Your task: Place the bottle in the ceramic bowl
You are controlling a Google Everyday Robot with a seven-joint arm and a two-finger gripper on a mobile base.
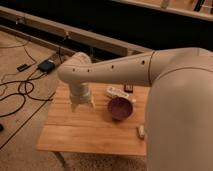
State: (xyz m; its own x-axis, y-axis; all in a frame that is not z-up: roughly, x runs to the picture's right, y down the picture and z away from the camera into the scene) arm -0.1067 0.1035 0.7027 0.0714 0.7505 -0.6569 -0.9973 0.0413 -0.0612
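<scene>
The bottle is small and white and lies on its side on the wooden table, just behind the ceramic bowl. The bowl is round, glossy and dark maroon, and stands upright right of the table's middle. My gripper points straight down over the table's left half, to the left of the bowl and the bottle and apart from both. It stands open, and I see nothing between its fingers.
A small beige block lies near the table's right front edge. A small dark red object sits behind the bottle. My thick white arm crosses the table's right side. Cables and a black box lie on the floor at left.
</scene>
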